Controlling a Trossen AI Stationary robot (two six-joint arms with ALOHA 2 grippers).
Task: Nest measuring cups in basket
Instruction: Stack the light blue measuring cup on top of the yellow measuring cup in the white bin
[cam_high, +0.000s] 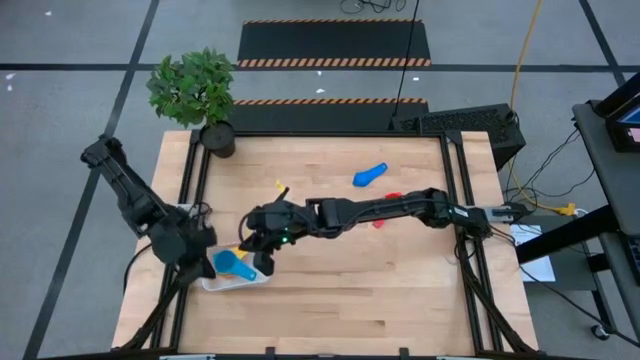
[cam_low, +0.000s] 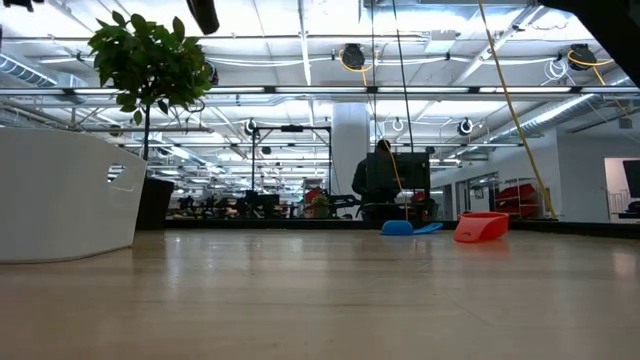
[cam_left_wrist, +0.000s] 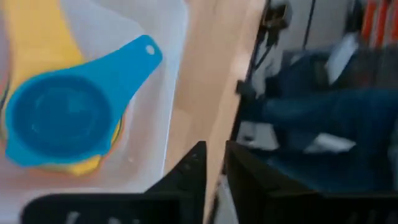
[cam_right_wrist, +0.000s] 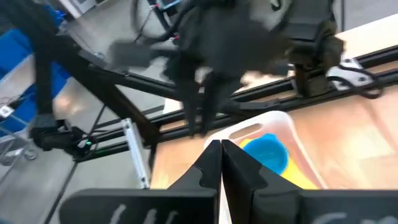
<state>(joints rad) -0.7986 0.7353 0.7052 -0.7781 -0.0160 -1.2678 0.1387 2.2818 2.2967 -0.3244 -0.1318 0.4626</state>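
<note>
The white basket sits near the table's left front, with a light blue measuring cup nested on a yellow one inside it. My left gripper hovers at the basket's left edge with only a narrow gap between its fingers, and nothing in it. My right gripper is shut and empty well above the basket's far right side. A dark blue cup and a red cup lie on the wood farther back.
A potted plant stands at the far left corner. A small yellow thing is on my right arm, which stretches across the table's middle. Black rails run along the table's left and right edges. Bare wood lies in front.
</note>
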